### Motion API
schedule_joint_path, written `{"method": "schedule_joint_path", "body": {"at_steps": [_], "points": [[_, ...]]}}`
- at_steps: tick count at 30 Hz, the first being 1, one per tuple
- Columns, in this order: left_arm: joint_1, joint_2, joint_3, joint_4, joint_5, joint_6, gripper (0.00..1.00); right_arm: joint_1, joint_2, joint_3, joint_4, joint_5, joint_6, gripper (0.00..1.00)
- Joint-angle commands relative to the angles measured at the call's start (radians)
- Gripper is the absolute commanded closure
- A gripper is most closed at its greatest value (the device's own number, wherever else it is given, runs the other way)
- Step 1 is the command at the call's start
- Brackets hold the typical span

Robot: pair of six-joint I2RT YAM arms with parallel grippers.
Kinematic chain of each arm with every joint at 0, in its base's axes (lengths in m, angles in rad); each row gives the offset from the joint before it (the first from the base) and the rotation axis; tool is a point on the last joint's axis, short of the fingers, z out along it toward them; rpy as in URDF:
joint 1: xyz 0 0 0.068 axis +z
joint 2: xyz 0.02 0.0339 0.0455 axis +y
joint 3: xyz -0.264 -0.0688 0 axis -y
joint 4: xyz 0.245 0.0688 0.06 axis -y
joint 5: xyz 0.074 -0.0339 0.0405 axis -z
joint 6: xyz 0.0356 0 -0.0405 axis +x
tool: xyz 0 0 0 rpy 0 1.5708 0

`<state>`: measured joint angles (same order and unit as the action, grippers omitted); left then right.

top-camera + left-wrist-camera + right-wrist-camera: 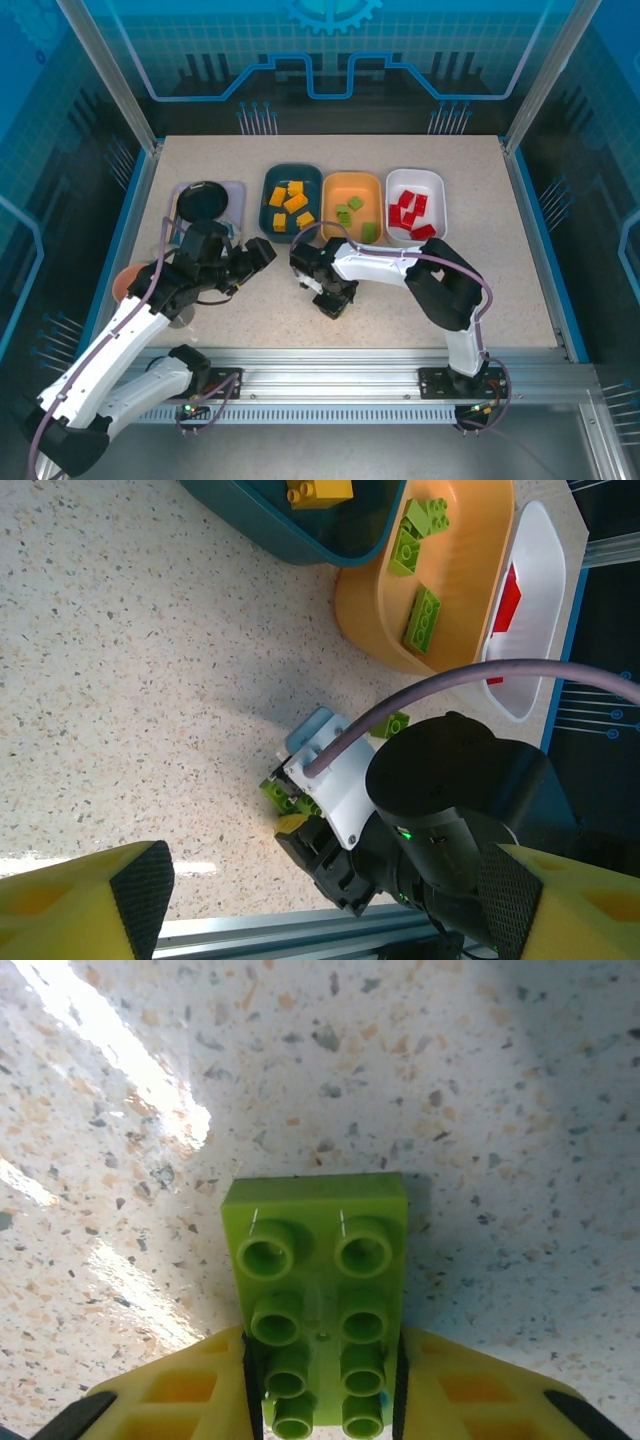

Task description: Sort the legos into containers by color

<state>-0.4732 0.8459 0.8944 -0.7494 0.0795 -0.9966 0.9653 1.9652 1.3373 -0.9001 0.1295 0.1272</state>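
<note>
Your left gripper hangs with its fingers spread wide and nothing between them. Ahead of them the right arm's wrist hides most of the green lego. Your right gripper has that lego, studs up on the table. Its long axis runs straight out from the fingers, which press both long sides, and its near end is in view.
</note>
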Motion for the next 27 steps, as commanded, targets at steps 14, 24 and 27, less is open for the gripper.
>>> {"method": "schedule_joint_path", "body": {"at_steps": [14, 24, 27], "points": [[-0.120, 0.194, 0.140, 0.081, -0.069, 0.071, 0.18, -0.361, -0.094, 0.345, -0.048, 0.021, 0.214, 0.71], [-0.142, 0.315, 0.197, 0.131, -0.093, 0.117, 0.18, -0.519, 0.301, 0.811, -0.101, -0.170, 0.294, 0.71], [-0.144, 0.326, 0.208, 0.150, -0.107, 0.125, 0.18, -0.549, 0.399, 0.916, -0.103, -0.227, 0.327, 0.70]]}}
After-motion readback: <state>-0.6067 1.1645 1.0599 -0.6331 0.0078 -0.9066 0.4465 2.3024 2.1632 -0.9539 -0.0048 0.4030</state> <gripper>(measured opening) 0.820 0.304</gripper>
